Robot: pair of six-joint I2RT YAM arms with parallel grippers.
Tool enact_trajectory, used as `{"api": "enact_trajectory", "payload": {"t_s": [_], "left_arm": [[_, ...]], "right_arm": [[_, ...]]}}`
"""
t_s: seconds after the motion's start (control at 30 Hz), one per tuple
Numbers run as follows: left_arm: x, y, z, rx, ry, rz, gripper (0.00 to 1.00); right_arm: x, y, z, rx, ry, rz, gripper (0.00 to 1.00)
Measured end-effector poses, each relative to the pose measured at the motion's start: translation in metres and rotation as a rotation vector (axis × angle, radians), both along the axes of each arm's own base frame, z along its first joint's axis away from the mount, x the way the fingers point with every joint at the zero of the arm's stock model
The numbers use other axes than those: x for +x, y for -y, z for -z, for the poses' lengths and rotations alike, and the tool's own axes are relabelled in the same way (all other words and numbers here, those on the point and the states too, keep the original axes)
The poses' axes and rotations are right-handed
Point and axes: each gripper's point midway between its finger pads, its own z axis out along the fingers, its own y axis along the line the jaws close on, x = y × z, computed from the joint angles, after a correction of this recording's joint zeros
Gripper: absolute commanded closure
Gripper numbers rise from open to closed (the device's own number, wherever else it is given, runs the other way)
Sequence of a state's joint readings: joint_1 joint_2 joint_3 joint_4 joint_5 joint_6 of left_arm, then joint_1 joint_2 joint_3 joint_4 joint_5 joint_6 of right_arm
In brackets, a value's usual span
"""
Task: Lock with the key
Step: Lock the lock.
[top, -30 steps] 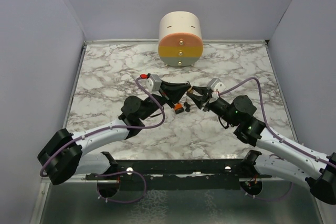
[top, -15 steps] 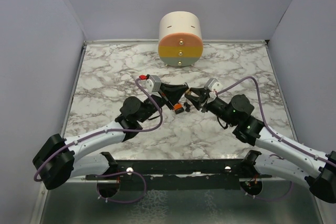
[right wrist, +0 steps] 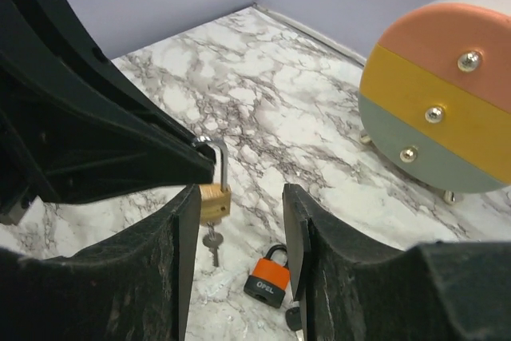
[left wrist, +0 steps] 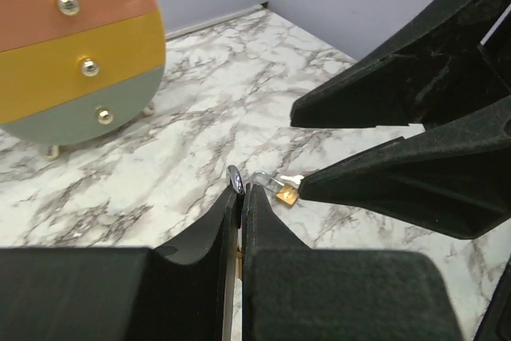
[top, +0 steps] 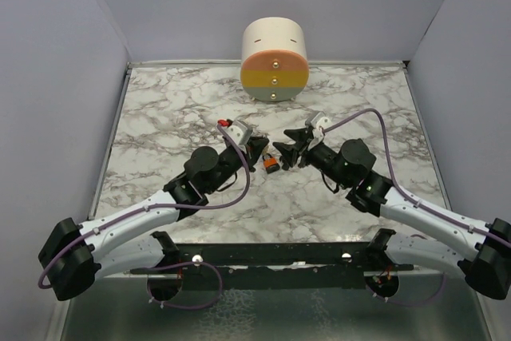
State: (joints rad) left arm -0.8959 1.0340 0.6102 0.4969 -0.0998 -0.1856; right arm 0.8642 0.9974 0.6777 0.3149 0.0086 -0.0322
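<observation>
Because my left claw [left wrist: 240, 189] pinches only the thin shackle of the brass padlock [right wrist: 214, 200] while my right claw [right wrist: 239, 197] stands spread near it, any nudge could twist it loose.

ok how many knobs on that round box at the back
3, stacked down the front of the box: top knob on the peach band, middle knob on the yellow, bottom knob on the grey-green. None seems hidden.

A marbled table [top: 160, 117] sits between plain lavender walls [top: 64, 53], a round three-coloured drawer unit [top: 274, 60] at its back.
</observation>
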Motion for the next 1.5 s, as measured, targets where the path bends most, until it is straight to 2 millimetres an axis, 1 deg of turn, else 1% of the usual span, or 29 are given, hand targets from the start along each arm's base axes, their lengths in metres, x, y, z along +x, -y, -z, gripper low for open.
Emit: {"api": "enact_trajectory", "payload": {"t_s": [0.07,0.17,0.2,0.23,0.3,0.43,0.47,0.53,0.6,0.63,0.67,0.7,0.73,0.83,0.9,0.97,1.1,1.2,1.3,1.5], "left_arm": [[0.002,-0.008,0.0,0.024,0.007,-0.031,1.0],[0.003,-0.021,-0.007,0.038,0.033,-0.069,1.0],[0.003,-0.025,-0.01,0.039,0.045,-0.078,1.0],[0.003,-0.028,-0.013,0.038,0.053,-0.085,1.0],[0.004,-0.034,-0.018,0.035,0.067,-0.097,1.0],[0.009,-0.045,-0.022,0.036,0.075,-0.094,1.0],[0.011,-0.048,-0.022,0.034,0.073,-0.091,1.0],[0.021,-0.061,-0.023,0.024,0.064,-0.097,1.0],[0.031,-0.074,-0.023,0.007,0.05,-0.113,1.0],[0.035,-0.079,-0.023,0.0,0.044,-0.117,1.0],[0.037,-0.083,-0.024,-0.009,0.038,-0.113,1.0],[0.036,-0.083,-0.024,-0.018,0.033,-0.097,1.0],[0.034,-0.081,-0.025,-0.025,0.031,-0.069,1.0],[0.022,-0.069,-0.029,-0.046,0.033,0.035,1.0],[0.012,-0.062,-0.031,-0.054,0.041,0.105,1.0],[0.005,-0.057,-0.03,-0.057,0.045,0.151,1.0],[-0.009,-0.054,-0.027,-0.052,0.055,0.214,1.0],[-0.017,-0.054,-0.029,-0.052,0.084,0.249,1.0],[-0.022,-0.054,-0.034,-0.058,0.114,0.271,1.0],[-0.026,-0.053,-0.042,-0.073,0.143,0.291,1.0]], "right_arm": [[0.0,0.002,0.006,0.004,-0.023,0.013,0.6],[-0.001,0.007,0.016,0.006,-0.049,0.032,0.8],[-0.002,0.008,0.019,0.006,-0.059,0.034,0.85],[-0.003,0.01,0.024,0.003,-0.066,0.034,0.88],[-0.004,0.01,0.031,-0.004,-0.078,0.031,0.88],[-0.001,0.012,0.046,-0.021,-0.099,0.003,0.83],[0.004,0.014,0.046,-0.016,-0.101,0.002,0.82],[0.016,0.021,0.048,-0.001,-0.116,0.005,0.79],[0.029,0.027,0.049,0.031,-0.136,-0.007,0.78],[0.034,0.03,0.05,0.042,-0.145,-0.006,0.75],[0.038,0.031,0.052,0.051,-0.157,-0.013,0.5],[0.04,0.029,0.053,0.054,-0.174,-0.029,0.4],[0.041,0.02,0.056,0.055,-0.207,-0.069,0.39],[0.045,-0.004,0.051,0.057,-0.241,-0.174,0.39],[0.04,-0.013,0.049,0.076,-0.253,-0.235,0.39],[0.034,-0.018,0.047,0.091,-0.262,-0.279,0.41],[0.02,-0.027,0.035,0.123,-0.242,-0.387,0.43],[0.006,-0.034,0.029,0.141,-0.22,-0.491,0.48],[-0.006,-0.038,0.031,0.155,-0.221,-0.572,0.5],[-0.02,-0.041,0.049,0.165,-0.252,-0.658,0.5]]}}
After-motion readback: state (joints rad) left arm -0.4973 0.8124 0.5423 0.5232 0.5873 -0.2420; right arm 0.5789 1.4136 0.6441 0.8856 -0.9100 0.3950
